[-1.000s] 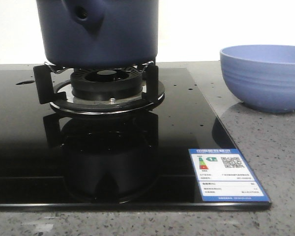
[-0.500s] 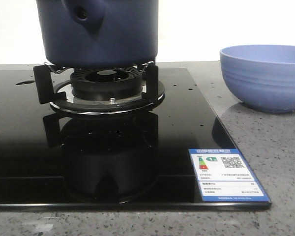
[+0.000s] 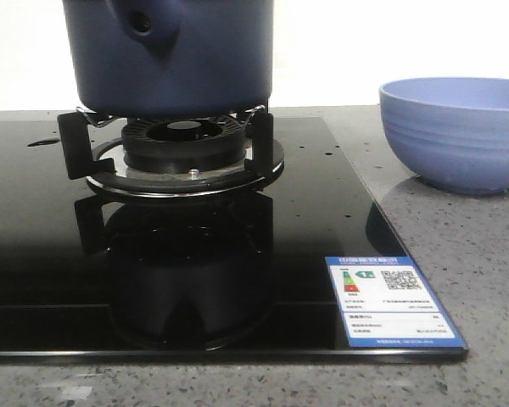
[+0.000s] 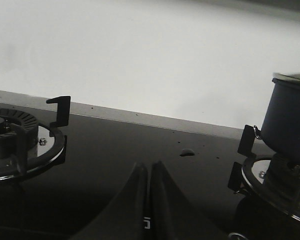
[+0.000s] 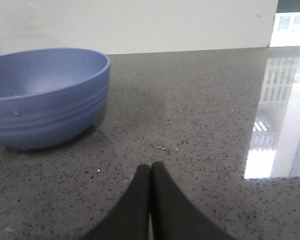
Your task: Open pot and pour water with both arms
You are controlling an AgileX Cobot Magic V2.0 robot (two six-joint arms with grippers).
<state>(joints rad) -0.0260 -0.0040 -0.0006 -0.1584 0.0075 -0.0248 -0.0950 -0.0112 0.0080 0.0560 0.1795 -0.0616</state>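
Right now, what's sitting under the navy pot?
The pot rests on the black prongs of a pan support over a round gas burner, set in a glossy black cooktop. The pot's underside and the burner's rear half are hidden.

Blue energy-rating sticker (image 3: 394, 299) with QR code on black glass hob (image 3: 51, 254) corner; print too small to read.

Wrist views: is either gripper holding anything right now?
No. The left gripper and right gripper are shut on nothing; the pot sits untouched on the burner.
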